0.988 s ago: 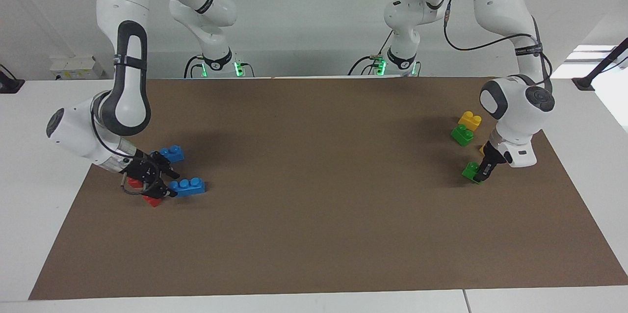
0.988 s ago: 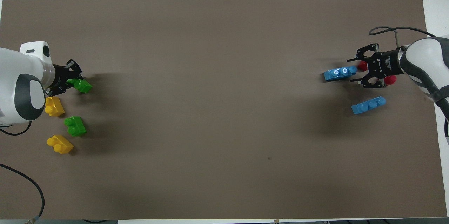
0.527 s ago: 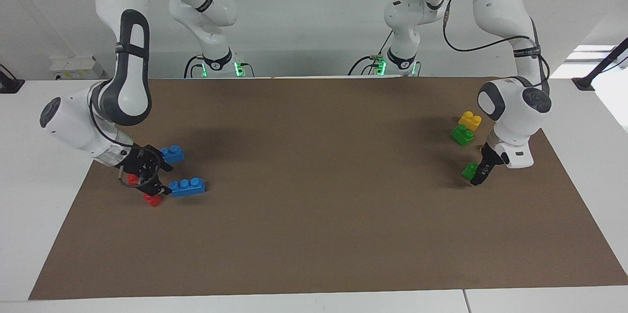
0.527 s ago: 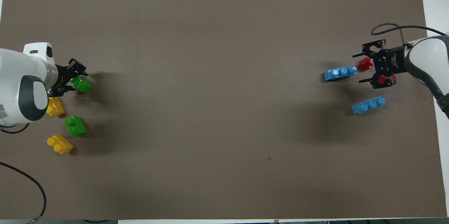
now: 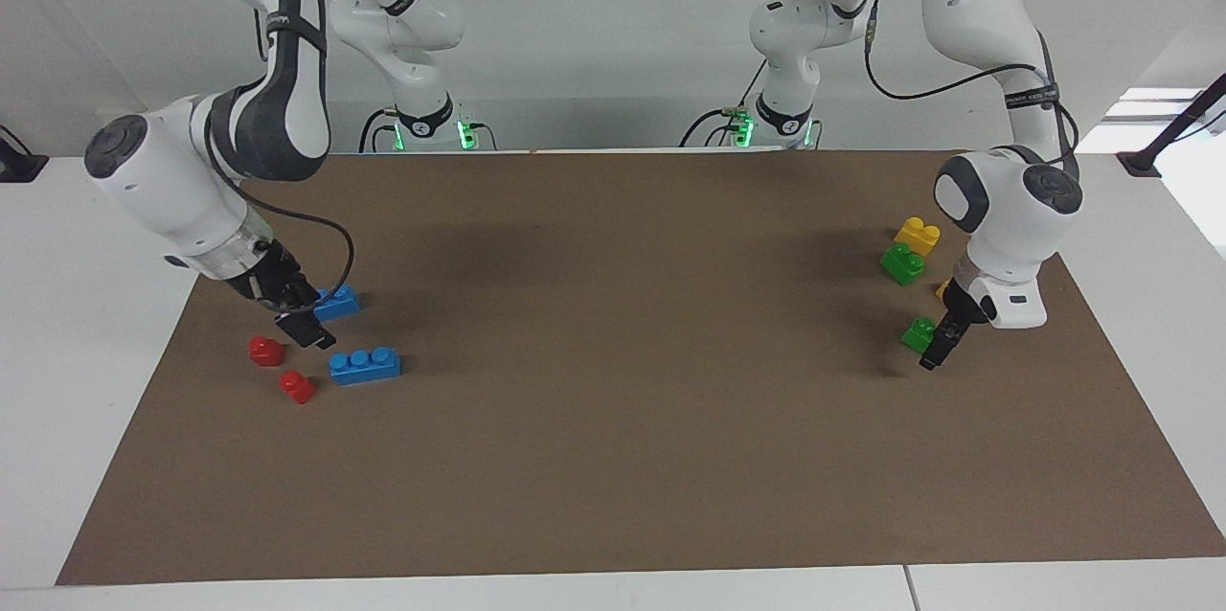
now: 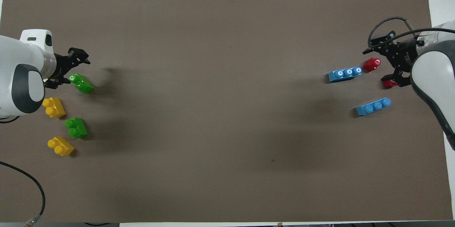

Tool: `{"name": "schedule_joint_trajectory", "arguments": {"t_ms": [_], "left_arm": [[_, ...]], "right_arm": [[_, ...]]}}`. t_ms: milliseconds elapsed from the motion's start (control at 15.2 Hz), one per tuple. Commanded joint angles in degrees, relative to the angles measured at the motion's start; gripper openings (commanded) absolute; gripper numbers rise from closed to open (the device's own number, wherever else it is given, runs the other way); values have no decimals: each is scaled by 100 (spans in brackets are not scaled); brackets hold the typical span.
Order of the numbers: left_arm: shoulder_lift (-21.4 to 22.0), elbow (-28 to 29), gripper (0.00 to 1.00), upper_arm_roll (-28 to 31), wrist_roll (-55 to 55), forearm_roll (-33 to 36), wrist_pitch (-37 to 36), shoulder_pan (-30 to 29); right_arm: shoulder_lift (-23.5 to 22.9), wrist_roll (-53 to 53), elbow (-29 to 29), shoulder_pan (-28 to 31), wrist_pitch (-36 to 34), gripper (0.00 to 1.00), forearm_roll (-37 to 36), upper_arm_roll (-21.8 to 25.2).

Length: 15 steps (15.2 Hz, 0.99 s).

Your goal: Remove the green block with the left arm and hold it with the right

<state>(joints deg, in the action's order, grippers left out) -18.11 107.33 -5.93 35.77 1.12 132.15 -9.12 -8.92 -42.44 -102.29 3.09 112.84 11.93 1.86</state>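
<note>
Green block [image 6: 81, 83] lies on the brown mat [image 6: 227, 113] at the left arm's end, just beside the left gripper [image 6: 67, 68], whose fingers stand open and empty. Right gripper [image 6: 389, 59] hangs open, empty, over two red pieces [image 6: 371, 64].

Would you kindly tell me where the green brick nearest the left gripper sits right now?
The small green plastic two-stud brick lies on the brown mat at the left arm's end, beside the left gripper, farther from the robots than the yellow two-stud brick.
</note>
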Motion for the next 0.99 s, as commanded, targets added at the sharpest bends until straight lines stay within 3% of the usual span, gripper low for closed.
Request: {"name": "schedule_joint_trajectory", "arguments": {"t_ms": [0, 198, 658, 922], "left_arm": [[132, -501, 100, 66, -455, 29, -854, 234], [219, -993, 100, 57, -1096, 46, -1620, 349], [782, -1363, 100, 4, -2793, 55, -2999, 472], [1194, -1460, 100, -4, -2883, 46, -3510, 472]], "right_arm": [[425, 692, -72, -27, -262, 99, -261, -19], [680, 1324, 120, -89, -718, 99, -682, -159], [1225, 3283, 245, -124, -1361, 100, -938, -222], [1296, 4040, 542, -124, -1922, 100, -1236, -230]]}}
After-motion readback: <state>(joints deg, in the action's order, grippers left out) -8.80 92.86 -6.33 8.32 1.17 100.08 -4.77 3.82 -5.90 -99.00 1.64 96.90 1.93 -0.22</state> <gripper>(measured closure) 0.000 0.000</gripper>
